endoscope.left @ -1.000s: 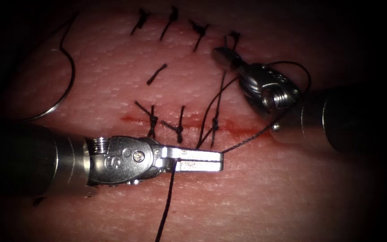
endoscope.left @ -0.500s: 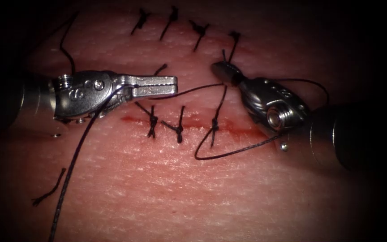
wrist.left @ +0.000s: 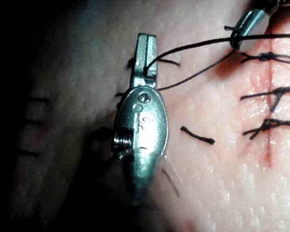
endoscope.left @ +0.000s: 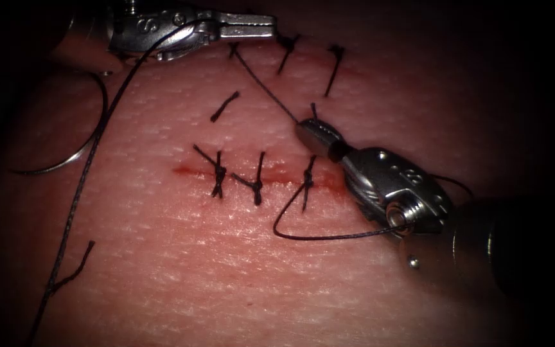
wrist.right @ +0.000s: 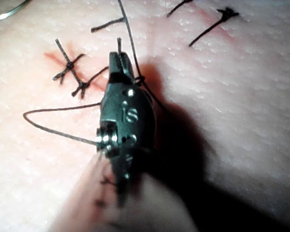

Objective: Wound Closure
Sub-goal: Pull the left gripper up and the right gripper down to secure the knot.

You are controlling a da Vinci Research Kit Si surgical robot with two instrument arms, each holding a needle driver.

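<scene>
Endoscope above-front, farther; wrist cameras close along shafts; all share cut [endoscope.left: 258, 173].

A thin smear of red fluid [endoscope.left: 189, 171] lies along the cut [endoscope.left: 277, 173]. Two finished stitches [endoscope.left: 218, 172] cross the cut's left half. A short loose piece of thread [endoscope.left: 225, 106] lies above the cut. Farther above it runs an older row of stitches [endoscope.left: 335, 61]. A forked scrap of thread [endoscope.left: 75, 270] lies well below the cut, off its left end.
</scene>
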